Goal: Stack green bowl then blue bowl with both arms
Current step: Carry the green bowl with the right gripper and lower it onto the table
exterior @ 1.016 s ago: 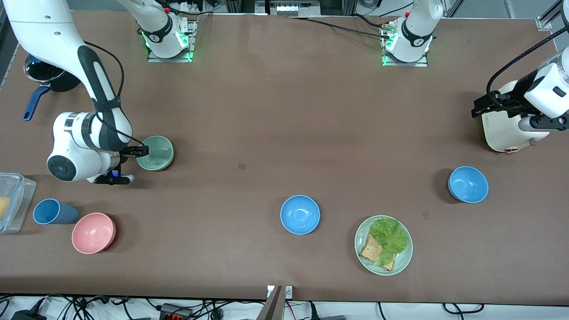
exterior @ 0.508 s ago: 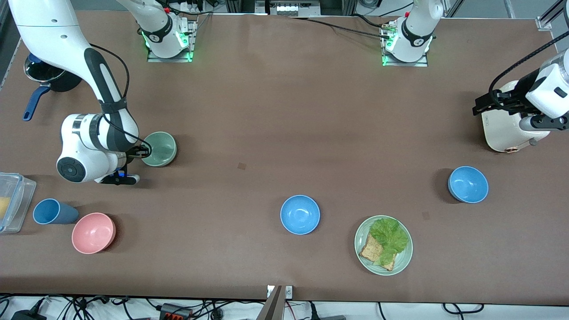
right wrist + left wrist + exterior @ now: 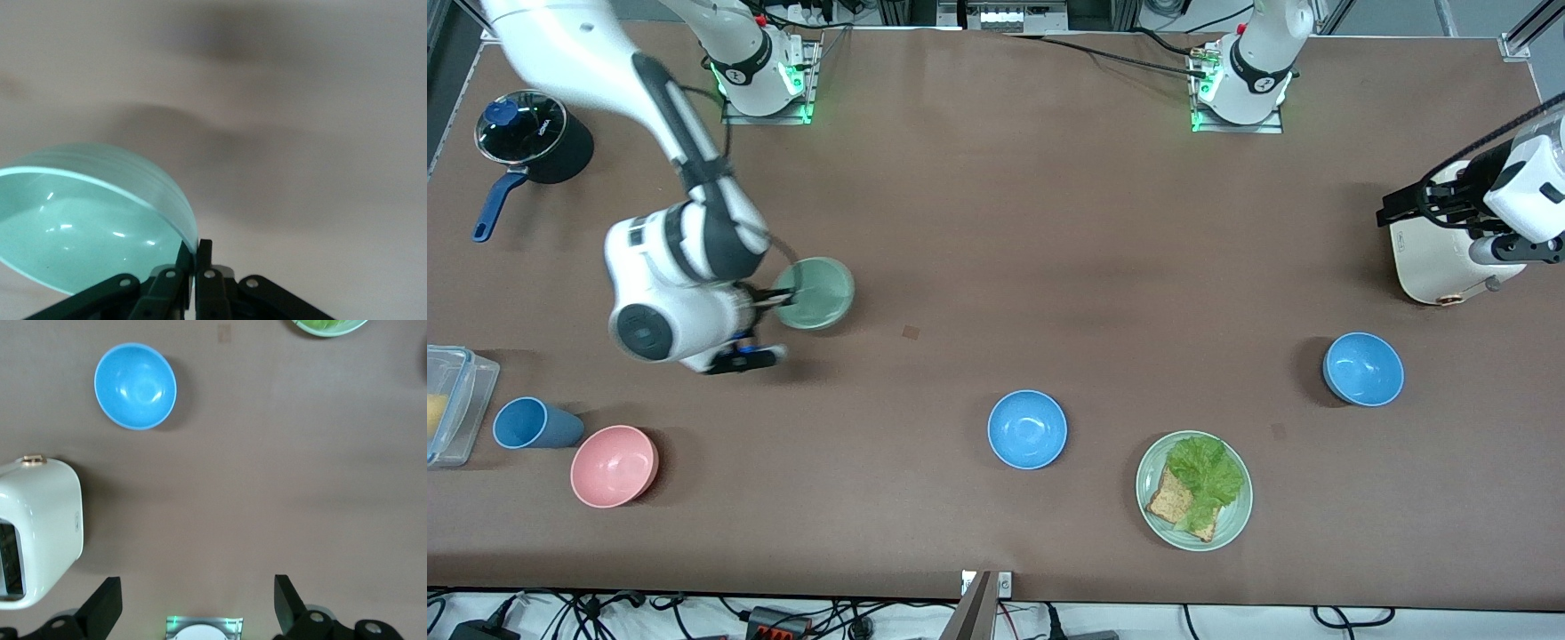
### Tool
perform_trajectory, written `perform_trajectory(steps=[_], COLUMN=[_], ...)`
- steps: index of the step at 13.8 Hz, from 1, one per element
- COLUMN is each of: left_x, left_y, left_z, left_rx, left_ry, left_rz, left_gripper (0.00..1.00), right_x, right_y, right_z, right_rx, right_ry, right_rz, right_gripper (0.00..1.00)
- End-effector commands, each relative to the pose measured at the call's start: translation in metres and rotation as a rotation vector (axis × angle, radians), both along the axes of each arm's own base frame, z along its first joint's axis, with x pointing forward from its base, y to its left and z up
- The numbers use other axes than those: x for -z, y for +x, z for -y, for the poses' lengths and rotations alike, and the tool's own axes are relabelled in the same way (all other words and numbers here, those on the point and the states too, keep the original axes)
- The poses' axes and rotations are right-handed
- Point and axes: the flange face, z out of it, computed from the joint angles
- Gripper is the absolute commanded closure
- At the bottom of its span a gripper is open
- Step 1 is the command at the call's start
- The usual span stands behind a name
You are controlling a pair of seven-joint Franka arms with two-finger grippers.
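Observation:
My right gripper is shut on the rim of the green bowl and holds it lifted above the table toward the right arm's end; the bowl shows at the lower left of the right wrist view, its rim pinched by the gripper. One blue bowl sits mid-table, nearer the front camera. A second blue bowl sits toward the left arm's end and shows in the left wrist view. My left gripper is open and empty in the air over the white appliance; its fingers show in its wrist view.
A pale green plate with lettuce and bread lies beside the mid-table blue bowl. A pink bowl, a blue cup and a clear container sit at the right arm's end. A black pot stands near that arm's base.
My right gripper has carried the green bowl up and toward the table's middle. My left gripper has hardly moved.

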Motion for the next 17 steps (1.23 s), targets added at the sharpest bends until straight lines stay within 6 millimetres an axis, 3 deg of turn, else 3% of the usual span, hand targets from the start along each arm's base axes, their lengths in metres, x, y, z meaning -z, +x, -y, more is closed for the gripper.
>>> perform_trajectory(steps=[1,2,4,8,11,13,14,15,16,17], left_x=[0.003,0.009,0.015,0.029,0.043,0.073,0.077,0.095,0.112,0.133], left_y=[0.003,0.005,0.008,0.02,0.024,0.035,0.048,0.055,0.061,0.067], left_z=[-0.008,-0.011,-0.011,-0.021,-0.033,-0.04,-0.05,-0.068,-0.084,-0.104], left_rx=[0.002,-0.001,-0.002,-0.014,-0.033,-0.027,-0.022,-0.016,0.006,0.003], left_ry=[-0.017,-0.02,-0.021,-0.02,-0.02,0.008,0.053,0.065,0.064,0.057], left_rz=[-0.025,-0.037,-0.046,-0.024,-0.047,-0.09,-0.037,-0.025,-0.021,-0.003], left_gripper=[0.0,0.0,0.0,0.0,0.0,0.0,0.0,0.0,0.0,0.0], right_x=[-0.01,-0.011,0.005,0.042,0.063,0.067,0.07,0.07,0.063,0.052], right_y=[-0.016,-0.03,-0.056,-0.1,-0.114,-0.131,-0.135,-0.133,-0.126,-0.114], right_z=[-0.066,-0.105,-0.16,-0.245,-0.255,-0.27,-0.274,-0.273,-0.27,-0.269], right_rx=[-0.045,-0.057,0.006,0.091,0.099,0.093,0.105,0.137,0.167,0.193], right_ry=[0.082,0.064,-0.011,-0.027,-0.051,-0.059,-0.07,-0.081,-0.082,-0.069], right_rz=[0.005,0.018,0.029,0.079,0.053,0.032,0.028,0.026,0.035,0.052], right_gripper=[1.0,1.0,1.0,1.0,1.0,1.0,0.9,0.37,0.0,0.0])
